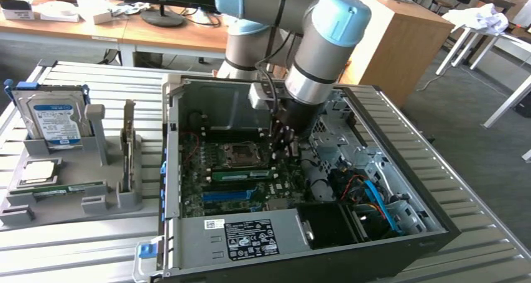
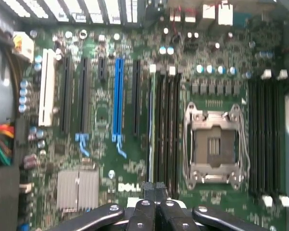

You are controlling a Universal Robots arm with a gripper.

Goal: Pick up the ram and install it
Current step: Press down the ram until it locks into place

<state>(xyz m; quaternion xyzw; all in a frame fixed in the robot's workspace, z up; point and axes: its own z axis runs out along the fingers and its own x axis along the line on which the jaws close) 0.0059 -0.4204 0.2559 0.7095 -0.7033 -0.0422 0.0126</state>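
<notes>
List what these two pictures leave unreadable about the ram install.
- Exterior view: the gripper tips are lost against dark motherboard clutter; the arm's wrist hides part of the case behind it.
- Wrist view: the fingers meet shut, cut by the picture's edge; a held stick cannot be confirmed.
- Wrist view: blur hides whether the memory slots are filled.

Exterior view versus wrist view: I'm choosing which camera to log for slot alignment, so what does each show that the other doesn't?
The exterior view alone gives the surroundings: the grey holder with the hard drive, a ram stick lying in it, and the arm reaching into the open computer case.

The wrist view alone looks straight down on the board: the blue expansion slot, the silver heatsink, the black memory slots lengthwise.

Both share the motherboard, the empty CPU socket and the shut gripper.
</notes>
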